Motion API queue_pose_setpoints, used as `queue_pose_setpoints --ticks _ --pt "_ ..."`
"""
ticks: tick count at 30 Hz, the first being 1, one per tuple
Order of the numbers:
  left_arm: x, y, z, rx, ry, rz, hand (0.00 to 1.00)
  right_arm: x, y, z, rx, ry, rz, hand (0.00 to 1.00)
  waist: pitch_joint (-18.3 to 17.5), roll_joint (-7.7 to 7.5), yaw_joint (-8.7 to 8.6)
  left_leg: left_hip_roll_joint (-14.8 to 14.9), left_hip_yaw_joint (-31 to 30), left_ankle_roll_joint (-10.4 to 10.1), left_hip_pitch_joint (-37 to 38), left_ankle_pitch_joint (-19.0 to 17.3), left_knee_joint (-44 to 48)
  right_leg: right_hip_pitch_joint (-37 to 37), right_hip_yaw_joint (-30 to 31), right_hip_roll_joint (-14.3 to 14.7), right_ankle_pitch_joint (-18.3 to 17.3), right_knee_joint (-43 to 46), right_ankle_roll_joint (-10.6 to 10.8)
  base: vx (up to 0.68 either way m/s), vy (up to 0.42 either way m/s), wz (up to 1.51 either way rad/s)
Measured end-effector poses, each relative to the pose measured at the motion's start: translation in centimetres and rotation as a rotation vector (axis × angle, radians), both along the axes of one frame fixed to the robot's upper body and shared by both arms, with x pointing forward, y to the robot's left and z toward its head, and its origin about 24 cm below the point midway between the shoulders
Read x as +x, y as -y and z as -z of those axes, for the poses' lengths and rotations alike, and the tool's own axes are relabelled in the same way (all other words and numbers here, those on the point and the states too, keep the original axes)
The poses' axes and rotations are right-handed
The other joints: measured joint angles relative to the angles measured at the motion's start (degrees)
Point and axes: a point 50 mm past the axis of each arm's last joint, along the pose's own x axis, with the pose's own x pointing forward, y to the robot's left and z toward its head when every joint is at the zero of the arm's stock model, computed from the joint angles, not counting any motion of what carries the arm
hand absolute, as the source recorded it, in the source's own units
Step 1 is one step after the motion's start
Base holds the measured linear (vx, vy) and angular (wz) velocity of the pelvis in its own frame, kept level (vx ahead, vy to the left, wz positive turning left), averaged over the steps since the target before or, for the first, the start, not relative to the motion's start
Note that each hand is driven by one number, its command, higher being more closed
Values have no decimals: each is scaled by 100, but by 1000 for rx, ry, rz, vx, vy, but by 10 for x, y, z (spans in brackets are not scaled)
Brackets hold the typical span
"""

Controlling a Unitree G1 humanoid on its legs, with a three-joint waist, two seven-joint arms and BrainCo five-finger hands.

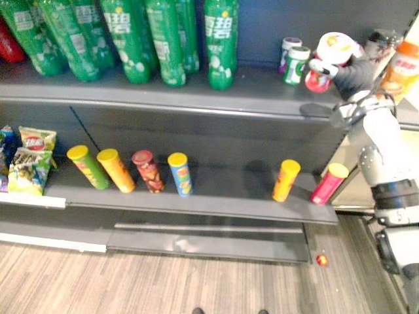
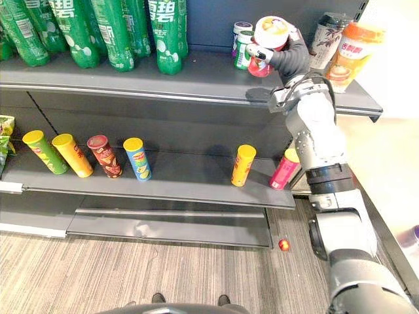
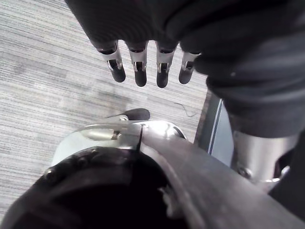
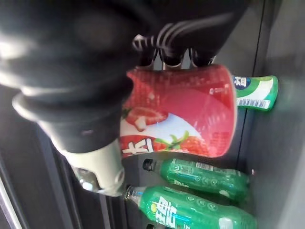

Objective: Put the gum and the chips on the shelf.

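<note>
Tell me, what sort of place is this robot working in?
Most likely a shop aisle, or a mock-up of one: dark store shelving, green drink bottles lined up on the upper shelf, chip tubes spaced along the lower one, and snack bags at its left end.

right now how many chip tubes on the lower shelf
6: green tube, orange tube, red tube, blue tube in a row left; yellow tube and pink tube further right. None looks hidden.

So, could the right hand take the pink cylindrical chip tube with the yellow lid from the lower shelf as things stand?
Probably not yet: the right hand is up at the top shelf, curled round a red strawberry-printed tub. The pink tube itself leans unobstructed.
</note>
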Motion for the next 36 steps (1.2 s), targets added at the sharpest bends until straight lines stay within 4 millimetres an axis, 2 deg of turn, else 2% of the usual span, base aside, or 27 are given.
queue_pose_setpoints --ticks 7,11,16,27,30,36 --pt "1 0 0 0 1 -4 0 12 -14 18 59 -81 -24 100 30 12 5 25 -12 -41 -31 -1 0 -8 -9 23 -36 -12 -51 -1 -2 1" --pt "2 0 0 -7 6 -33 0 13 -20 22 48 -87 -21 100 65 12 1 25 -29 -42 -56 0 0 -10 -43 21 -36 -14 -50 24 -3 2" --pt "6 -1 -1 -7 17 -41 0 17 -14 29 68 -117 19 100 127 5 23 21 -140 -31 -104 11 1 2 -160 15 -31 -17 -44 50 -7 11" --pt "14 1 -1 -10 35 -35 0 22 4 26 91 -120 113 100 196 40 45 26 -307 -36 -105 30 0 61 -305 17 -40 -14 -57 19 -1 6" --pt "16 1 -1 -11 44 -39 0 23 9 25 105 -121 137 100 232 33 51 38 -344 -52 -140 48 1 74 -353 24 -90 -15 -115 -19 1 11" --pt "17 -1 -2 -6 48 -39 0 24 16 21 115 -110 183 100 276 -15 46 31 -421 -56 -221 74 1 3 -423 18 -112 -22 -92 10 2 6"
